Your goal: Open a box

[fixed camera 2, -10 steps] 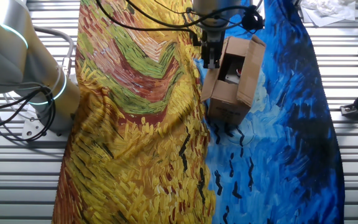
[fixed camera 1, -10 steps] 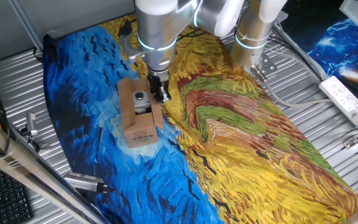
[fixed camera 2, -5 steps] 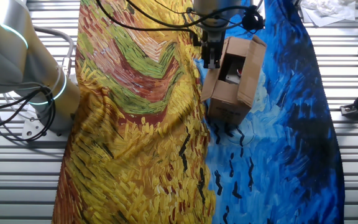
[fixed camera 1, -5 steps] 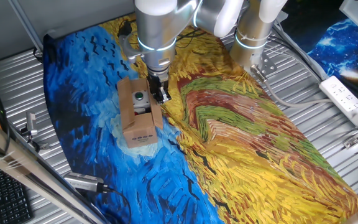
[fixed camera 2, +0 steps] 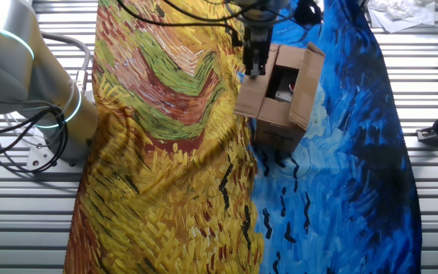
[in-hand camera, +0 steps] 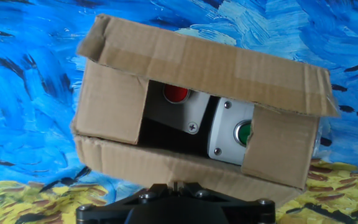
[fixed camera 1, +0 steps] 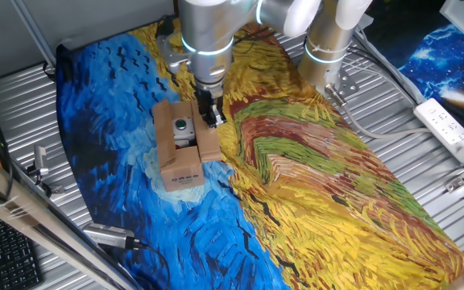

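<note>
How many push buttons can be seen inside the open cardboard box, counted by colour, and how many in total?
Counted in the hand view, inside the box, whose long flaps are folded open:
Red button: 1
Green button: 1
Total: 2 buttons, each on a grey housing. The rest of the inside is dark, so any further button cannot be seen.

Painted cloth (fixed camera 1: 312, 185) on table; power strip (fixed camera 1: 449, 129); keyboard (fixed camera 1: 2, 254).
</note>
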Robot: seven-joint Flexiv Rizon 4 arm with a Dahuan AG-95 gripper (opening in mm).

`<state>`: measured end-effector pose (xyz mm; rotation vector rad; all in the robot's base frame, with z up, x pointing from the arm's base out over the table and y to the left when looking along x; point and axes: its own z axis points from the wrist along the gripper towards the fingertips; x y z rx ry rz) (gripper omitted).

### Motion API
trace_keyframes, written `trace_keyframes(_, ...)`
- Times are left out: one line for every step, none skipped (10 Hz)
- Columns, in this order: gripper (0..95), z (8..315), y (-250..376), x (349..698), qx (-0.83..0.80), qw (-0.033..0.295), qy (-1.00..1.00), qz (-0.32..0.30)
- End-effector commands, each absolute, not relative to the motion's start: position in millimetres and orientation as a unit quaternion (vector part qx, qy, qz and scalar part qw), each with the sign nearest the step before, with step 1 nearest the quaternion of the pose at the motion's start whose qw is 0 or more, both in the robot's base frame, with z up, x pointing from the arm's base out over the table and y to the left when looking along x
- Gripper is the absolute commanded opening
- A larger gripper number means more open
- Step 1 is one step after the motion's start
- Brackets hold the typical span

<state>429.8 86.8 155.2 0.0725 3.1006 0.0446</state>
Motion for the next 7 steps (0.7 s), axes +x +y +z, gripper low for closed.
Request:
trace_keyframes(0.0, 160, 89, 428, 0.023, 0.02, 0.999, 0.015)
trace_keyframes(0.0, 160, 89, 428, 0.021, 0.021, 0.999, 0.014)
trace_keyframes(0.0, 160, 89, 428, 0.02, 0.022, 0.999, 0.014)
trace_keyframes(0.0, 161, 89, 430, 0.019, 0.022, 0.999, 0.014)
trace_keyframes(0.0, 163, 89, 432, 0.017, 0.022, 1.0, 0.014)
trace_keyframes(0.0, 164, 88, 435, 0.015, 0.021, 1.0, 0.014)
trace_keyframes(0.0, 165, 85, 441, 0.011, 0.02, 1.0, 0.015)
